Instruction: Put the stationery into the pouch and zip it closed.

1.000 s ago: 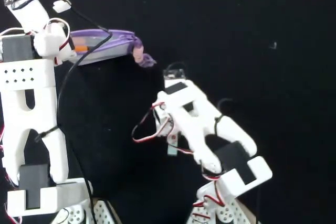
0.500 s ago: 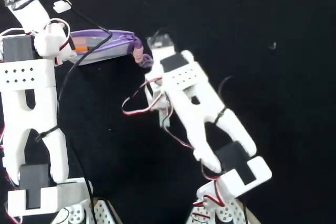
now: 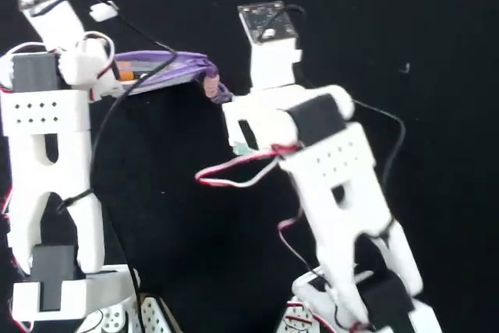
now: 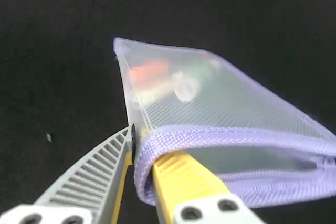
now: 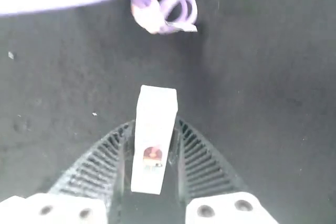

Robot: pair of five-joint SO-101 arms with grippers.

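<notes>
A white eraser [image 5: 152, 150] is pinched in the right tool [image 5: 152, 126], which has been swung up towards the purple mesh pouch [image 4: 220, 103]. The pouch is held at one end, clamped in the left tool [image 4: 142, 167]; insertion appears next.

Bench [image 3: 437, 115]: plain black.
Pouch [image 4: 226, 108]: clear with a fine grid pattern and purple woven trim; blurred orange-red and green shapes inside.
Zip pull [image 5: 178, 6]: lilac loop, pink tab.
Left gripper [image 4: 143, 145] fingers: one grey and ribbed, one yellow.
Right gripper [image 5: 154, 127] fingers: dark grey, ribbed.
Block [image 5: 153, 103]: white, small red mark.
Arms [image 3: 47, 154]: white, black motor blocks, red and white wires.
</notes>
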